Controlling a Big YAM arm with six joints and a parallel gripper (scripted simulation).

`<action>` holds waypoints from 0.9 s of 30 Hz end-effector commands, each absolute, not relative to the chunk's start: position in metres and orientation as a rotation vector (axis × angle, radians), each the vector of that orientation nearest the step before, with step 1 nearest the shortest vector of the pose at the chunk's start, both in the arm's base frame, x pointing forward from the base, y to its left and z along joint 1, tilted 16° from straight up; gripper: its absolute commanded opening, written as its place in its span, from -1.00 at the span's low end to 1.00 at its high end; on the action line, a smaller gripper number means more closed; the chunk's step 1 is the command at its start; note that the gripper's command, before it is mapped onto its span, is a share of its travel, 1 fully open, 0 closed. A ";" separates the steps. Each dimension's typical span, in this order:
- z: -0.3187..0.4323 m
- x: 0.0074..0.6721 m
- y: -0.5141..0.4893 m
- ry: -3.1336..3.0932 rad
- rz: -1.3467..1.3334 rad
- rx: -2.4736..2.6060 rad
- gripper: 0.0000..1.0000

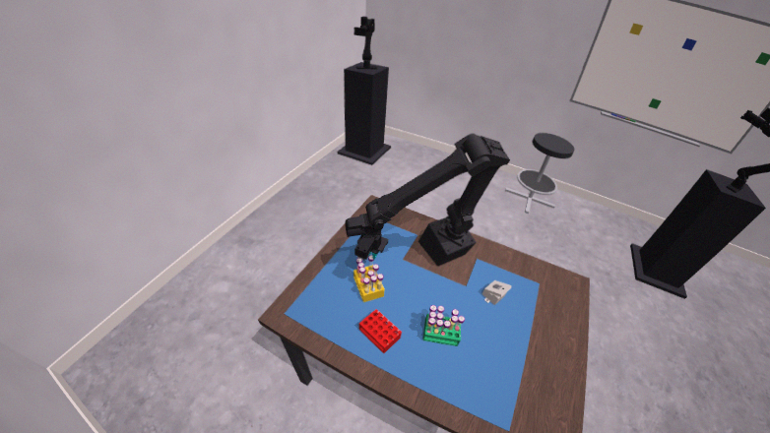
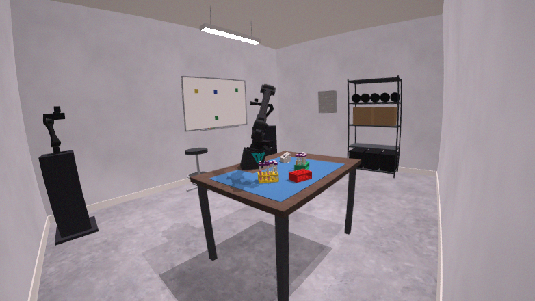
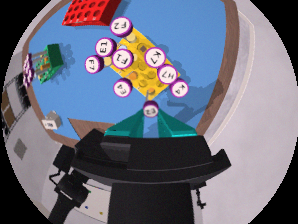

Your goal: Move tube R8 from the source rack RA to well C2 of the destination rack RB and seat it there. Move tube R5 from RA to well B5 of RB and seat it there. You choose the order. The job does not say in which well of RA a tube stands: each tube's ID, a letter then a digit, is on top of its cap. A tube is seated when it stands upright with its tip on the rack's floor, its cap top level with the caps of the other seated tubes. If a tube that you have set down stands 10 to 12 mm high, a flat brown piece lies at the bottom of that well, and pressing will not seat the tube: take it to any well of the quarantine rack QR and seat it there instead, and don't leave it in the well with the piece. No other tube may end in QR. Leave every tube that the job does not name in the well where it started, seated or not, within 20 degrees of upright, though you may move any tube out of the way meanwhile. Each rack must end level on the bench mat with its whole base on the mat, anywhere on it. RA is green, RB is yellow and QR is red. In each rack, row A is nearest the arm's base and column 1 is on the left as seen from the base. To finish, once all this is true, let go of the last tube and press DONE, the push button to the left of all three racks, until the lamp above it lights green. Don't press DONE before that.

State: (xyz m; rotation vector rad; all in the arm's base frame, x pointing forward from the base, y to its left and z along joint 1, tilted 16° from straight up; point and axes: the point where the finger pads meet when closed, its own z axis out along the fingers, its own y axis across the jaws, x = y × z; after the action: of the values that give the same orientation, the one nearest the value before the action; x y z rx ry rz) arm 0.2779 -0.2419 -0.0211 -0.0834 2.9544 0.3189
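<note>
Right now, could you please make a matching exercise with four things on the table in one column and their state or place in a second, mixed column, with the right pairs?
Things:
1. yellow rack
2. red rack
3. green rack
4. hand

States or places:
a. no tubes in it
b. closed on a tube at the yellow rack's near edge
c. stands nearest the white button box
d. directly below the arm's wrist, with capped tubes

Pairs: 1-d, 2-a, 3-c, 4-b

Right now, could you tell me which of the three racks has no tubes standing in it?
The red rack: its wells show empty, while the yellow and green racks both carry capped tubes.
</note>
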 end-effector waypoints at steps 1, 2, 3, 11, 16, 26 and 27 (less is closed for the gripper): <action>-0.020 0.286 -0.247 2.945 0.314 -0.069 -1.00; -0.020 0.286 -0.247 2.945 0.314 -0.069 -1.00; -0.020 0.286 -0.247 2.945 0.314 -0.069 -1.00; 0.001 0.286 -0.260 2.924 0.268 -0.068 -1.00; 0.010 0.293 -0.263 2.917 0.252 -0.101 -1.00; 0.015 0.289 -0.260 2.923 0.264 -0.103 -1.00; 0.015 0.287 -0.260 2.925 0.268 -0.100 -1.00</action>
State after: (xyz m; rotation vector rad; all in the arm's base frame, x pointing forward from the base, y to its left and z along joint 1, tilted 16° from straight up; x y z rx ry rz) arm 0.2753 -0.2457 -0.0056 -0.0681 2.9585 0.3289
